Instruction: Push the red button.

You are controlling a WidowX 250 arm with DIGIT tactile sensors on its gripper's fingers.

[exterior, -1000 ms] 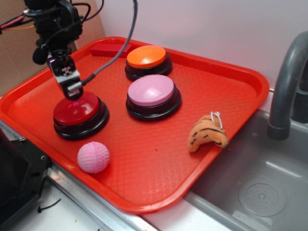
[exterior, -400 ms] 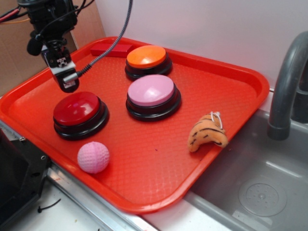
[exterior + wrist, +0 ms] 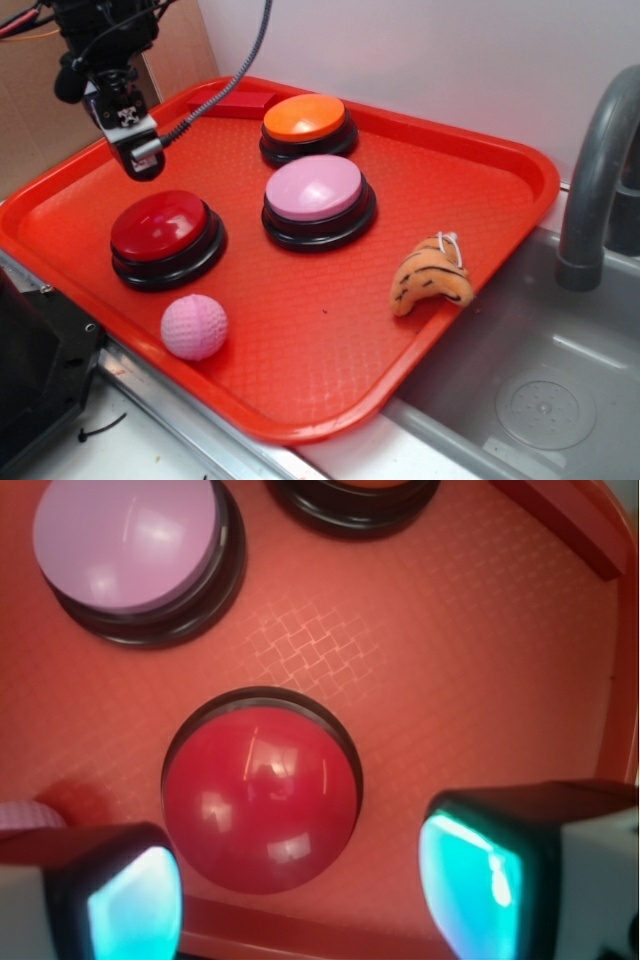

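below the spread fingers (image 3: 300,900) sits the glossy, domed red button (image 3: 159,226) on black base.

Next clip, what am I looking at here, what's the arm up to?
A WidowX arm works over a red plastic tray holding three big dome buttons, a pink ball and a small plush toy. Its claw hangs in the air just behind the glossy dark-red round button, touching nothing and holding nothing. A second ago it was down on that button, so the press appears done and the arm is lifting away.
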